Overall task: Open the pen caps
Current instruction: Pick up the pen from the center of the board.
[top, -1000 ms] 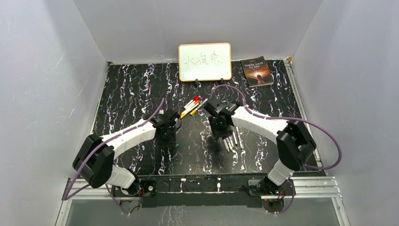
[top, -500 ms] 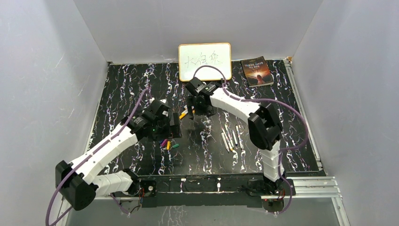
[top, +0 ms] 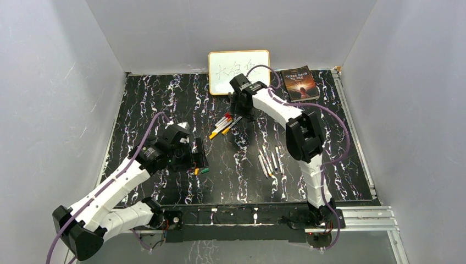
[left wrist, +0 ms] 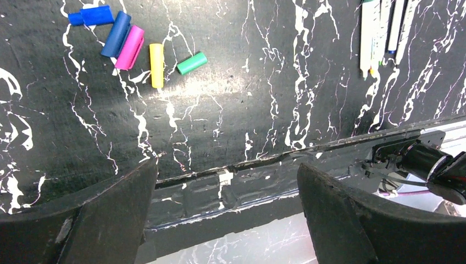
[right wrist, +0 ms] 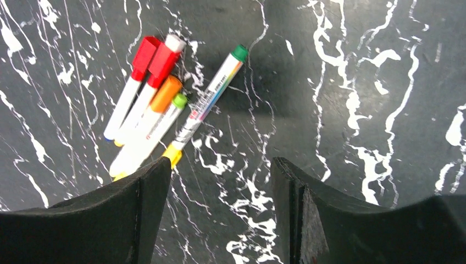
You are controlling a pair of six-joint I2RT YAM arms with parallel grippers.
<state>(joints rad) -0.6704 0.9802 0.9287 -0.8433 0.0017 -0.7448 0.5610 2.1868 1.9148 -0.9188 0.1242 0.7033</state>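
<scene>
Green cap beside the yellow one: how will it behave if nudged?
The green cap is a short round cylinder lying on its side, so it probably rolls if pushed sideways. Small plastic, so likely very light and easily flicked away.

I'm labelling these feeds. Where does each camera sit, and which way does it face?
Top external: fixed above, behind the bases, looking down on the table; left arm and right arm show.
Left wrist: on the left arm, facing down at loose caps; left fingers frame the bottom.
Right wrist: facing down at capped pens; right fingers below.
Shared: top external shows both groups.
</scene>
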